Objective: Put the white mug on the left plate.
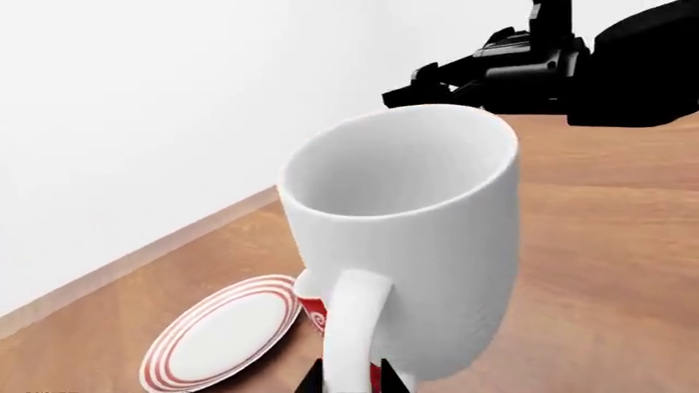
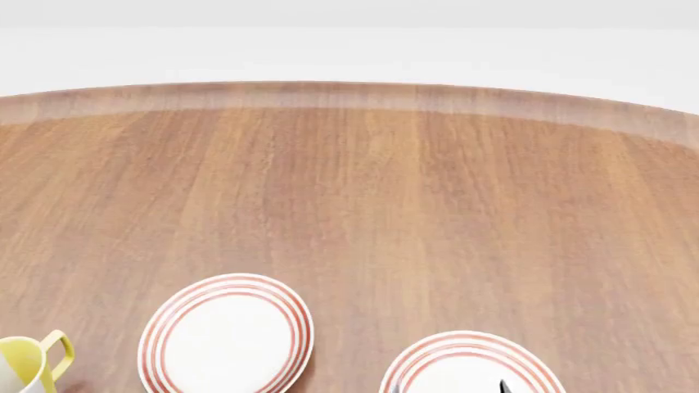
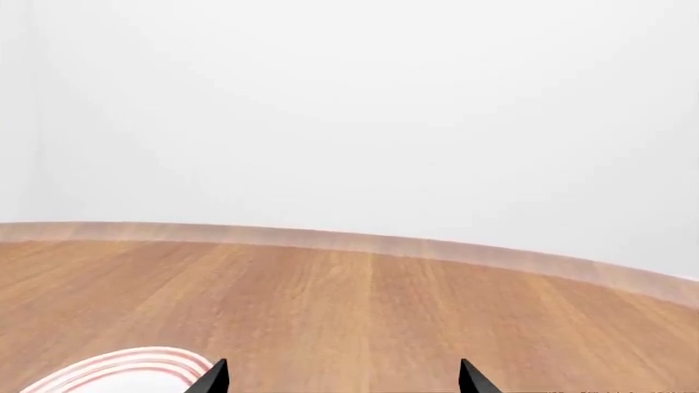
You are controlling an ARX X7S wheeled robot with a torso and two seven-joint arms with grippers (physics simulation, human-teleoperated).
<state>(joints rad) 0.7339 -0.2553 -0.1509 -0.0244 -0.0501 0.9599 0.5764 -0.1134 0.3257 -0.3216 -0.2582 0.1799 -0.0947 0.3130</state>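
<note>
In the left wrist view my left gripper (image 1: 352,381) is shut on the loop handle of the tall white mug (image 1: 404,221), which stands upright with its mouth open to the camera. A red-ringed plate (image 1: 224,340) lies on the table beside and below the mug; I cannot tell which plate it is. In the head view the left plate (image 2: 226,336) and the right plate (image 2: 467,367) lie near the front edge; the mug and left gripper are out of that view. My right gripper (image 3: 344,377) is open and empty, with a plate's rim (image 3: 120,370) beside it.
A white-and-yellow mug (image 2: 28,362) stands left of the left plate. A red mug (image 1: 313,313) shows partly behind the white mug. My right arm (image 1: 568,61) hangs over the table beyond the mug. The brown wooden table (image 2: 361,205) runs back to a white wall.
</note>
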